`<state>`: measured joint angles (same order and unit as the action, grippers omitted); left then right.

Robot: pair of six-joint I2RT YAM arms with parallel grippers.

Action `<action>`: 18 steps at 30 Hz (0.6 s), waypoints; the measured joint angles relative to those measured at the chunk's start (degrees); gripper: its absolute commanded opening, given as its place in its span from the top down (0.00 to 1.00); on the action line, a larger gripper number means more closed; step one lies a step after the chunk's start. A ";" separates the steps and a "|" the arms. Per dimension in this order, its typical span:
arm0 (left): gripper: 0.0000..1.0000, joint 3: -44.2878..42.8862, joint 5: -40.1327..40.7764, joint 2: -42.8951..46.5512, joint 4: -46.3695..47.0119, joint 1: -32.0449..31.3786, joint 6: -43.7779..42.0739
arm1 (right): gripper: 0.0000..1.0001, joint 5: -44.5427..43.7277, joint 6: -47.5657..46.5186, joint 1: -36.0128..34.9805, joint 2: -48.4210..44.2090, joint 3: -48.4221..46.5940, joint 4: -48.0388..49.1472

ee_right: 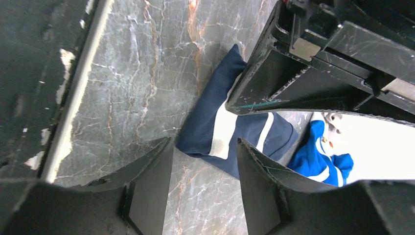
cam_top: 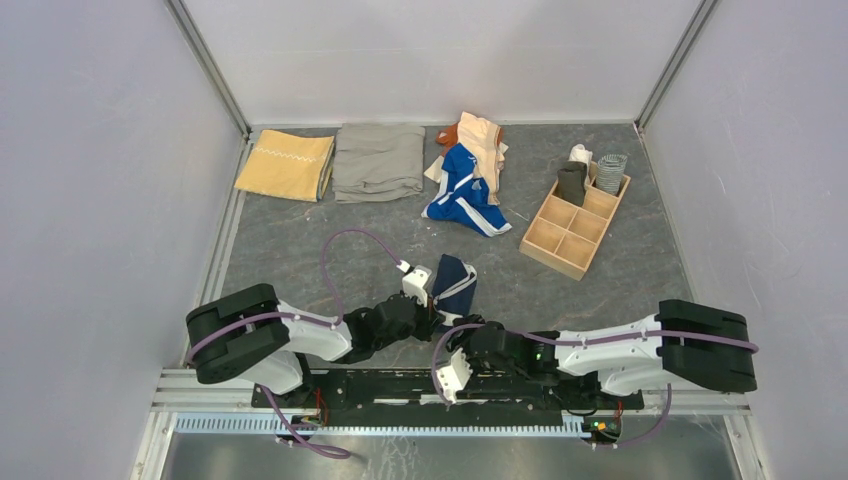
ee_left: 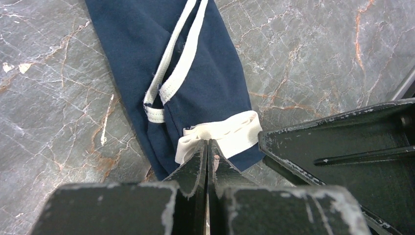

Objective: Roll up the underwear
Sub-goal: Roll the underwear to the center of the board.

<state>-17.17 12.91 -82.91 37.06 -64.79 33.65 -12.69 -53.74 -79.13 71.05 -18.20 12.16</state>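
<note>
**Near end of the briefs pinched, roll not yet under way**

Folded into a narrow strip on the grey table, just beyond the two arm bases: navy briefs with white trim. Long axis near to far, leaning a little to the right toward the far end. White waistband at the near end.

Clenched on that waistband: left gripper, fingers pressed together with the white band caught at their tips. Reaching in from the near left, across the strip and at its very end.

Just to the near right of the same end: right gripper, jaws apart, grasping nothing. Briefs close ahead of its fingertips, seemingly untouched.

Judged from this: rolling to run from the near end toward the far end, along the strip and away from both arms. Left arm already placed for it. Right arm the nearer helper for pressing or tucking the free corner. Likely snags: trim slipping out of the pinch, or a crooked roll because of the strip's slight lean.

Well apart at the far side: heap of bright blue and peach pieces, and right of it a wooden divider box with rolled pieces in its far cells. At far left, folded flat: yellow cloth and grey cloth.
</note>
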 measured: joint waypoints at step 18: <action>0.98 0.42 -2.51 -0.83 2.01 1.11 0.00 | 0.67 -4.96 -2.40 0.17 6.84 -0.04 7.06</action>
<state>-16.75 10.39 -83.74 39.07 -63.68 33.65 -17.65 -56.14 -78.96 77.89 -18.24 19.22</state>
